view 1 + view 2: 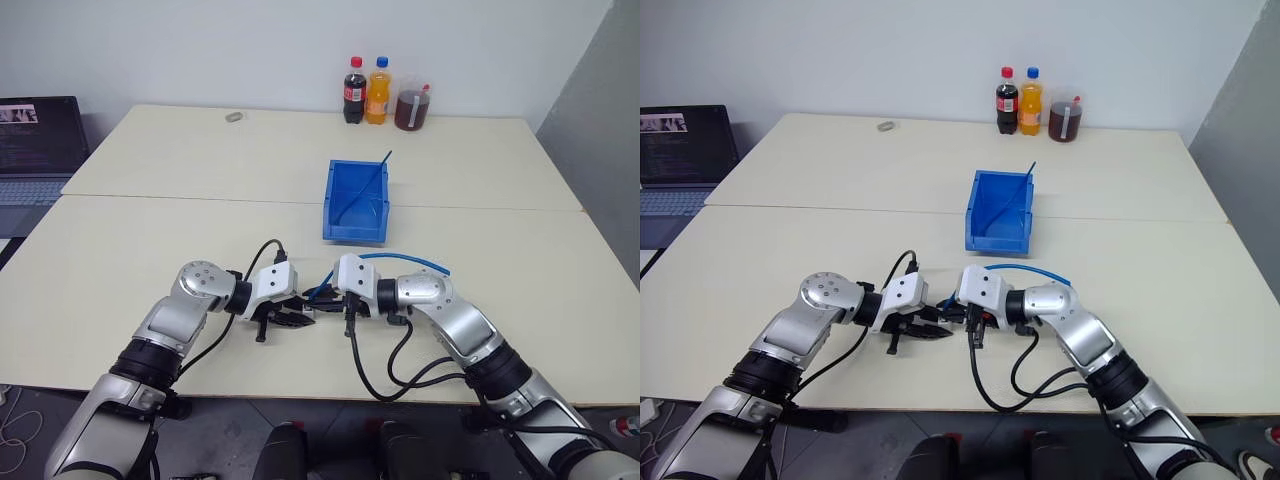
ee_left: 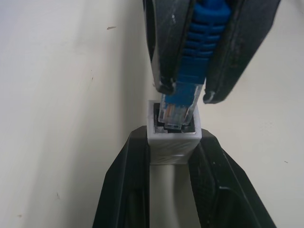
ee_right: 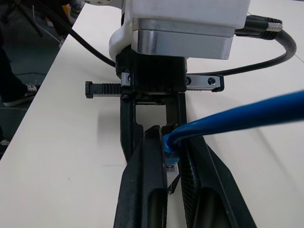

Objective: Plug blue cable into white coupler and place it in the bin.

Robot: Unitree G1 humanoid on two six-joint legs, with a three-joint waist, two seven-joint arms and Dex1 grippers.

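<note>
two grippers meet plug to socket over the counter [image 1: 150, 230]

the left gripper [image 2: 173, 156] has its jaws clamped on the white coupler [image 2: 174, 135]; the right gripper [image 2: 187, 90] has its jaws pinched on the blue cable [image 2: 197, 45], its clear plug partly inside the coupler's socket. the bin [image 1: 357, 203] sits just beyond them on the counter.

Blue cable [image 2: 197, 45], white coupler [image 2: 174, 137], bright blue bin [image 1: 357, 203], black gripper fingers [image 2: 118, 190]

Both arms bent inward low in front, left gripper [image 1: 297, 320] and right gripper [image 1: 322, 297] tip to tip, jaws clamped
</note>
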